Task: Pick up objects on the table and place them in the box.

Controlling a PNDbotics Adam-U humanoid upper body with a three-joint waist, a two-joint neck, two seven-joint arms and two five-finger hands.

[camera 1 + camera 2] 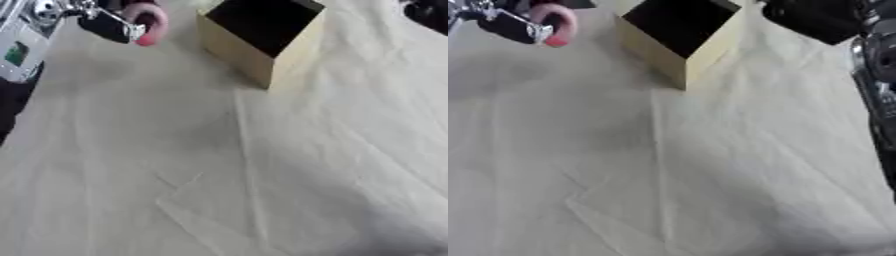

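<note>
A pink ring-shaped object (151,24) hangs above the table at the upper left, held in the fingers of my left hand (107,23). It is just left of the box and a little above the cloth. The box (234,52) is light wood with a dark inside, open at the top, and stands at the top centre. Nothing shows inside it. My right arm comes down the right edge, and a dark shape that seems to be my right hand (811,20) sits right of the box, its fingers not made out.
A creased white cloth (245,165) covers the table, with no other loose objects in view on it. The dark shape at the far left is part of my left arm.
</note>
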